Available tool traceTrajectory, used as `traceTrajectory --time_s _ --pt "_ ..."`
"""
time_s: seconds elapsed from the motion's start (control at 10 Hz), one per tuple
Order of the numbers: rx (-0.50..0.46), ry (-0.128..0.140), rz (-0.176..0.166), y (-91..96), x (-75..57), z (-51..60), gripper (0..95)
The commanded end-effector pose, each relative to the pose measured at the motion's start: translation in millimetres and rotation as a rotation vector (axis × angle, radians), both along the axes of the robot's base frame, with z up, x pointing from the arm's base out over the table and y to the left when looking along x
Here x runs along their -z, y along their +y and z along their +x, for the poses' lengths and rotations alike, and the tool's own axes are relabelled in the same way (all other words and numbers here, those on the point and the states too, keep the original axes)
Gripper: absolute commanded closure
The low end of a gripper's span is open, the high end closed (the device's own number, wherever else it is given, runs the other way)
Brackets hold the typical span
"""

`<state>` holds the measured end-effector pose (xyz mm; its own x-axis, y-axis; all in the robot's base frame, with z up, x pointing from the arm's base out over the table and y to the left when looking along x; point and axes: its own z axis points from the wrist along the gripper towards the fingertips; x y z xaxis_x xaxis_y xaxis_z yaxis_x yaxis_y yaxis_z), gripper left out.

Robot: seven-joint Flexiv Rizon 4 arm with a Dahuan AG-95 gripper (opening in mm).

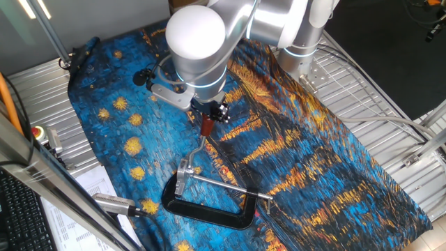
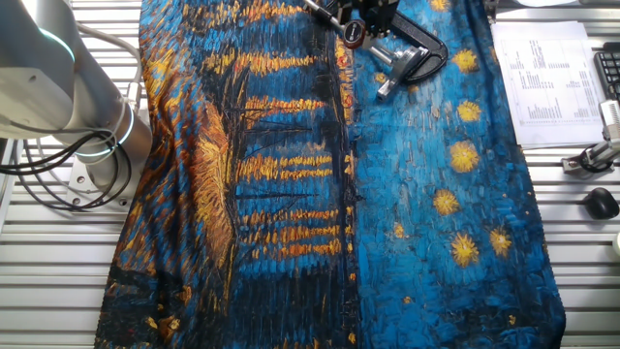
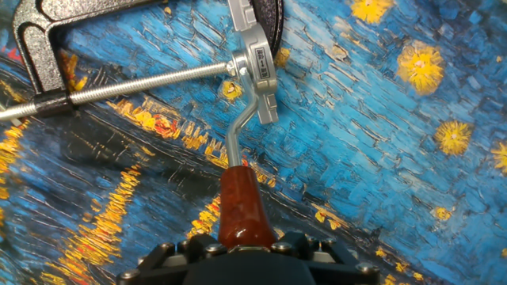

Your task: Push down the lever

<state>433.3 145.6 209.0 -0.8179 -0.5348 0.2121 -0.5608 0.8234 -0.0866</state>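
Note:
The lever shows in the hand view as a thin silver arm (image 3: pixel 240 131) ending in a reddish-brown knob (image 3: pixel 240 204), hinged to a silver bracket (image 3: pixel 258 63). In one fixed view the knob (image 1: pixel 207 126) sits just under my gripper (image 1: pixel 208 113), and the arm runs down to the bracket (image 1: pixel 185 174). My gripper (image 3: pixel 242 244) looks shut, and its tip rests against the knob's near end. The fingers themselves show in part, at the knob. In the other fixed view the gripper (image 2: pixel 376 14) is at the top edge, over the clamp.
A black C-shaped clamp frame (image 1: pixel 209 211) (image 3: pixel 32 32) (image 2: pixel 433 53) lies on the blue and orange cloth (image 1: pixel 313 160), with a long threaded silver rod (image 3: pixel 135 82) (image 1: pixel 226 185) through it. Printed paper (image 2: pixel 552 78) and metal grating surround the cloth.

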Motion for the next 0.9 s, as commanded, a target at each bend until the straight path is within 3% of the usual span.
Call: traceTrajectory --time_s 0.1,0.5,0.7,0.9 --pt "-0.003 0.0 0.0 -0.6 0.6 -0.6 57.0" --pt "-0.011 -0.009 0.002 -1.3 1.2 -1.2 57.0" --pt "-0.002 -0.01 0.003 -1.2 1.1 -1.1 95.0" --pt "-0.007 -0.01 0.007 -0.9 0.8 -0.9 95.0"
